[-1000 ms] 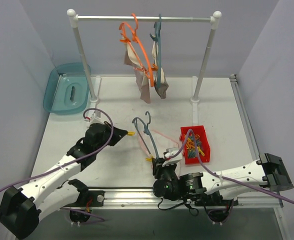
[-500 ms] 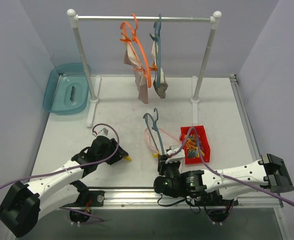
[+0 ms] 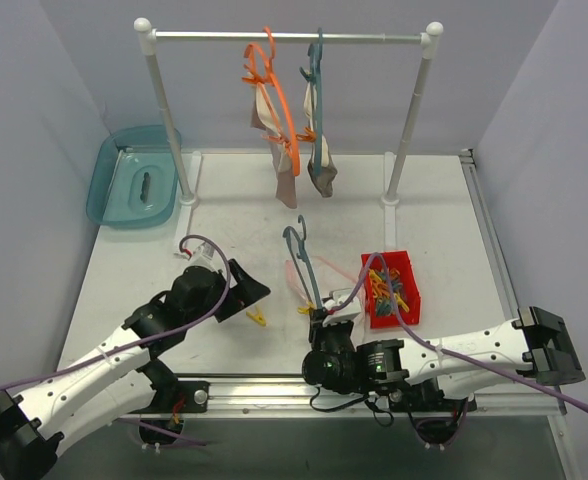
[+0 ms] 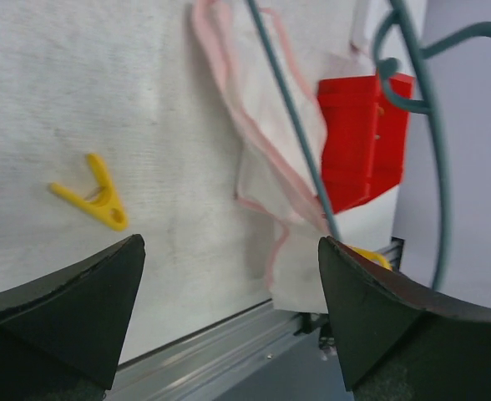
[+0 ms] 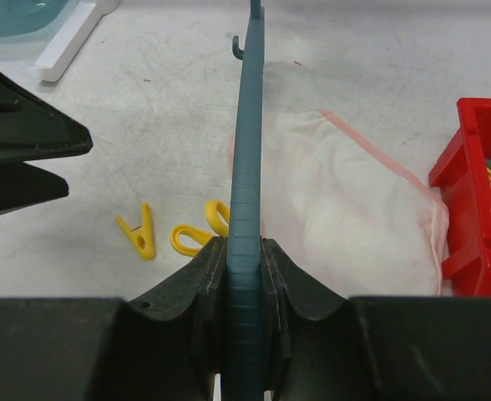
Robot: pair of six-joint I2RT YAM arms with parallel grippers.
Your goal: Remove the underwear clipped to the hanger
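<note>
Top external: underwear [image 3: 329, 283] along teal hanger [image 3: 304, 265], near-to-far; right claw [image 3: 319, 315] tight on it, left claw [image 3: 249, 295] open

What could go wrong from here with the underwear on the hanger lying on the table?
One yellow clip seems still on the teal hanger; tugging the white underwear might drag it out of the right gripper. The open left gripper could also knock the loose clip away.
</note>
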